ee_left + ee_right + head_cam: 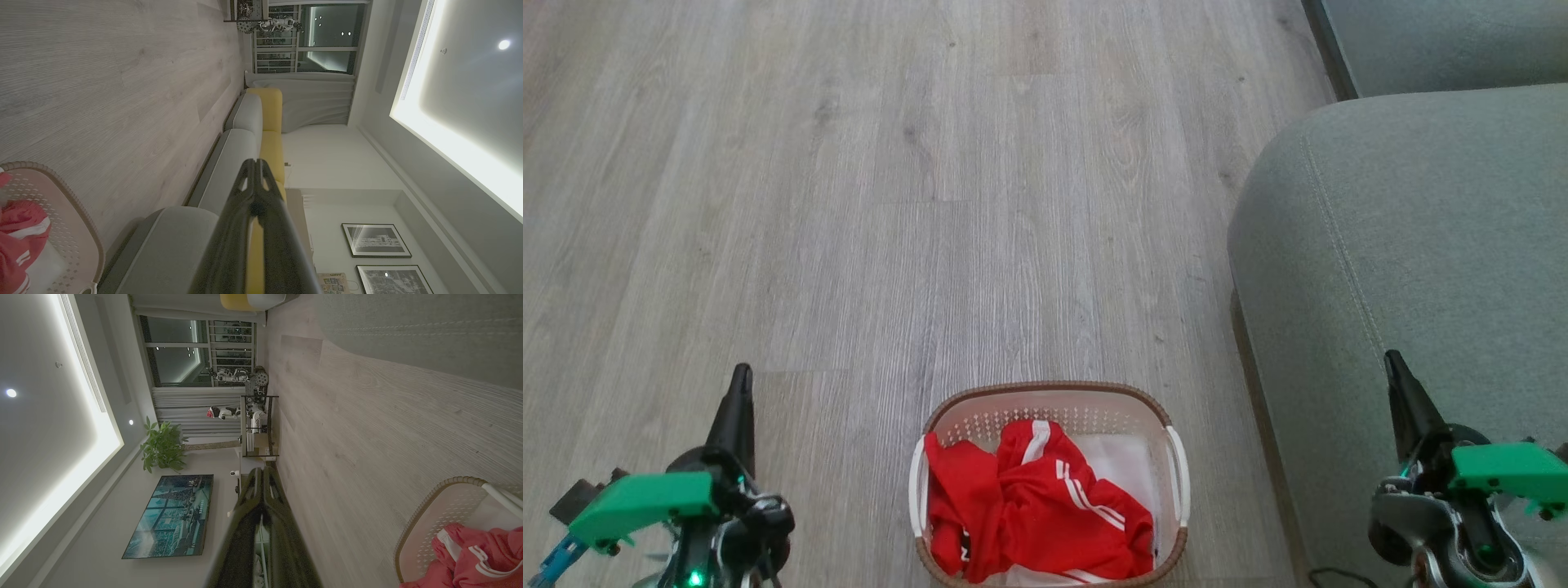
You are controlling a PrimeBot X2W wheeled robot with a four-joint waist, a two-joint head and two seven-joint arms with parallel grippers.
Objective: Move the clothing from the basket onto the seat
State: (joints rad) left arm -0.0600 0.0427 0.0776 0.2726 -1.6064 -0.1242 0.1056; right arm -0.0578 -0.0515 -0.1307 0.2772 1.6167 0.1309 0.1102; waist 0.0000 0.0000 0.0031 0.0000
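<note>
Since the red sports garment lies crumpled in the basket beside the seat, the task looks unstarted; the left end effector and right end effector hang clenched, holding nothing.

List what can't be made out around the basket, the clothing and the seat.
- Basket: its near end is cut off by the head view's bottom edge.
- Clothing: crumpled, so its own folds hide what garment it is and whatever lies beneath.
- Seat: it runs off the head view's right edge.
- Framed pictures: in the left wrist view, too dim and small to read.
</note>
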